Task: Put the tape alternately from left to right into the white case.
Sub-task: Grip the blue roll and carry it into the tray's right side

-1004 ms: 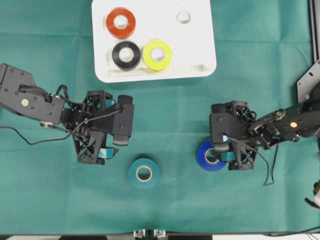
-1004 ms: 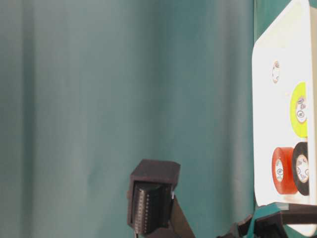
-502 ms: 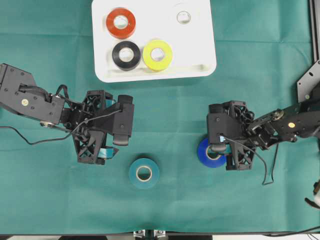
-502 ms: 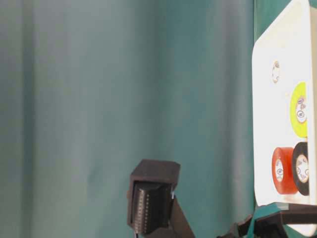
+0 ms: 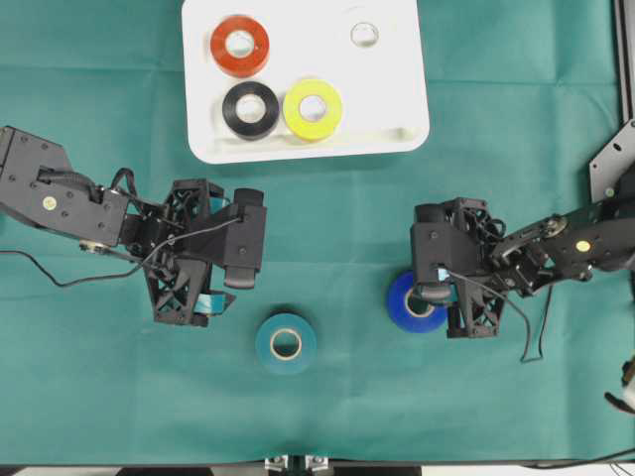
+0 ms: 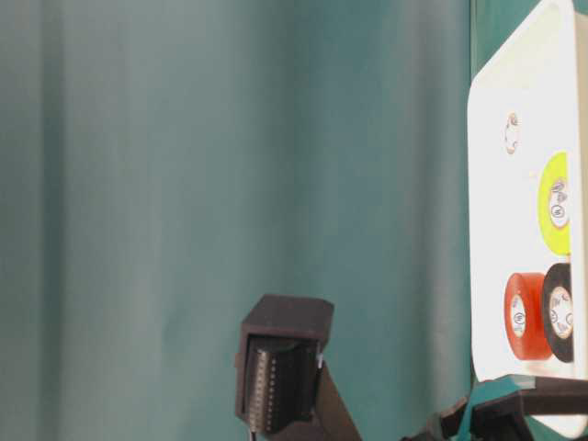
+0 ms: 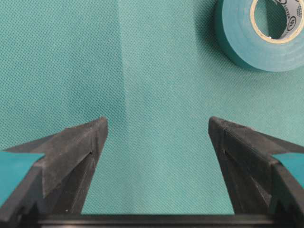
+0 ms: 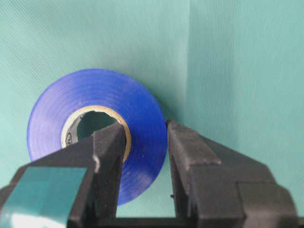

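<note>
The blue roll (image 8: 95,133) is gripped through its wall by the right jaws, one inside the core; the left jaws are held open, short of the teal roll (image 7: 259,33).

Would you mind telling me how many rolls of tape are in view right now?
6. In the white case: orange-red roll, black roll, yellow roll, white roll. On the cloth: teal roll and blue roll, gripped by the right gripper. None looks hidden.

overhead straight down, side view sharing white case (image 5: 402,134), close wrist views
</note>
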Controlling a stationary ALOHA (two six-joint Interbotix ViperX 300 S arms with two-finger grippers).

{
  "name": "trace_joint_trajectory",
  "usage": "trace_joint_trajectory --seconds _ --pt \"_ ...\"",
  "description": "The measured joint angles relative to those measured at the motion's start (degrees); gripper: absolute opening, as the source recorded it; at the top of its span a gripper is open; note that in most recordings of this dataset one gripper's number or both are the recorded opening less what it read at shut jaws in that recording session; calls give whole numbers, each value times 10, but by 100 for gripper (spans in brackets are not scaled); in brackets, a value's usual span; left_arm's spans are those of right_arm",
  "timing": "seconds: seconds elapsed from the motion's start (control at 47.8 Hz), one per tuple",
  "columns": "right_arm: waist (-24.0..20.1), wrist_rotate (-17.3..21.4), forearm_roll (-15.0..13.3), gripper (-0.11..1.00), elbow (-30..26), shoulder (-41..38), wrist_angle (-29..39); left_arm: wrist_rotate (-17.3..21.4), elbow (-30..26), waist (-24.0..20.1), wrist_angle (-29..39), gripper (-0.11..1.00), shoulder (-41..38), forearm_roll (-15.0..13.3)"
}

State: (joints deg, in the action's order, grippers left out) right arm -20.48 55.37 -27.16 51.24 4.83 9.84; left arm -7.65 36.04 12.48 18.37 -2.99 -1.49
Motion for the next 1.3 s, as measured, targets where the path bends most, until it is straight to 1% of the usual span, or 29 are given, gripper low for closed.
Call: trace_joint_trajectory --seconds 0.314,0.564,0.669,0.794,0.899,1.296 --pt "15 -1 -47 26 -14 46 -1 0 -1 0 0 55 0 1" --pt "36 -2 -61 26 -15 47 0 0 0 0 1 55 0 1" --pt "54 -3 -80 26 -18 47 0 0 -1 0 1 55 0 0" --pt "81 -4 -112 26 -20 46 0 0 0 0 1 55 0 0" --pt "104 -4 -133 26 -22 47 0 0 -1 0 1 55 0 0" --pt "183 -4 -192 26 -31 47 1 1 0 0 1 55 0 0"
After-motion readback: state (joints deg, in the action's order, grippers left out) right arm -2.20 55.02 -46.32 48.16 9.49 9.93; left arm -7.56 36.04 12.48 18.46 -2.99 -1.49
